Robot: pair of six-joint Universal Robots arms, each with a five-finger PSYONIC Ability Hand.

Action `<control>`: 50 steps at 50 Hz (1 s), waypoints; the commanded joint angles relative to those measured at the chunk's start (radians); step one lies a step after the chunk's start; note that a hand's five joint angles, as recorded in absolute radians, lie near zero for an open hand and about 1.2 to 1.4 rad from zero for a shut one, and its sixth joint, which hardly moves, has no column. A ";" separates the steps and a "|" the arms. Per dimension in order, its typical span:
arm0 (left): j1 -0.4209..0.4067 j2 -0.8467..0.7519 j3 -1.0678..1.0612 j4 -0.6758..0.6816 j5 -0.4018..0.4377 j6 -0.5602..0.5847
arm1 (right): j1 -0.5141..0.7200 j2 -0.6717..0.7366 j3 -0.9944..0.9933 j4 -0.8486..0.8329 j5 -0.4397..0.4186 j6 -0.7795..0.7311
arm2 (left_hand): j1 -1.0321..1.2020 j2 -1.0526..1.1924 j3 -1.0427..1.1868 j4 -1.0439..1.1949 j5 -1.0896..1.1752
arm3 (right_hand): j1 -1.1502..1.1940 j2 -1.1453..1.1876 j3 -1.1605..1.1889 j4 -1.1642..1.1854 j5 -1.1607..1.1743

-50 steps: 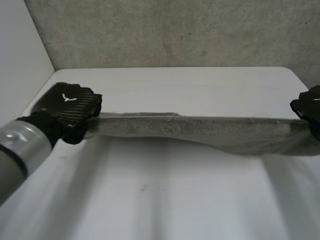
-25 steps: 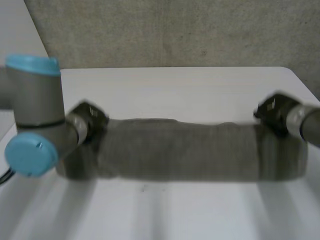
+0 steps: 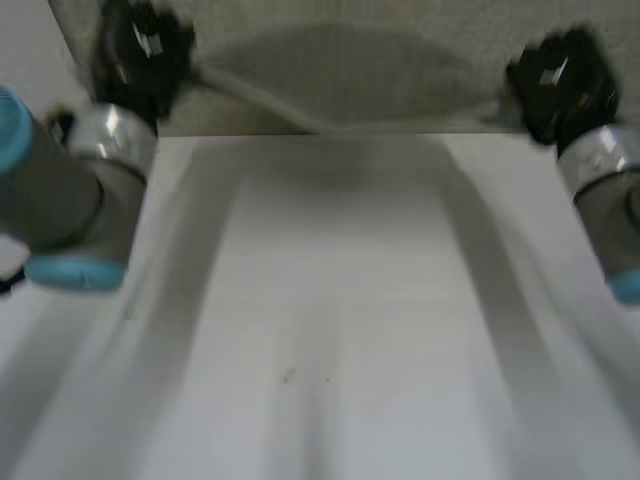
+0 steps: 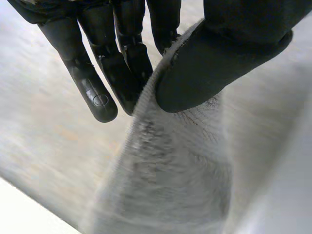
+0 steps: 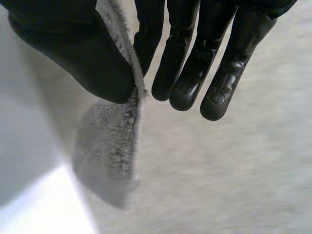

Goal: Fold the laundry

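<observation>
Nearest, at 6 o'clock, the table (image 3: 330,300) is lying under the towel (image 3: 340,75), which is hanging in the air beyond, its long axis running 9 to 3 o'clock. The left hand (image 3: 145,50) at 11 o'clock and the right hand (image 3: 560,75) at 1 o'clock are each pinching one top end between thumb and fingers, equally far out.

Dim diffuse light; table (image 3: 340,320) shaded below towel (image 3: 340,80).
</observation>
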 commanded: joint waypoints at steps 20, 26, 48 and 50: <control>-0.023 0.218 -0.467 -0.871 0.003 0.012 | -0.167 -0.144 0.243 0.892 -0.063 -0.374 | 0.189 0.178 0.180 0.178 0.180 | 0.419 0.219 0.205 0.204 0.222; -0.006 0.152 -0.319 -0.718 0.001 0.012 | -0.166 -0.114 0.203 0.751 -0.071 -0.313 | 0.189 0.178 0.180 0.178 0.180 | 0.419 0.219 0.205 0.204 0.222; -0.005 -0.408 0.181 -0.381 -0.126 0.022 | 0.049 0.430 -0.137 0.054 0.067 -0.136 | 0.189 0.178 0.180 0.178 0.180 | 0.419 0.219 0.205 0.204 0.222; -0.005 -0.431 0.210 -0.358 -0.129 0.035 | 0.054 0.456 -0.159 0.028 0.080 -0.136 | 0.189 0.178 0.180 0.178 0.180 | 0.419 0.219 0.205 0.204 0.222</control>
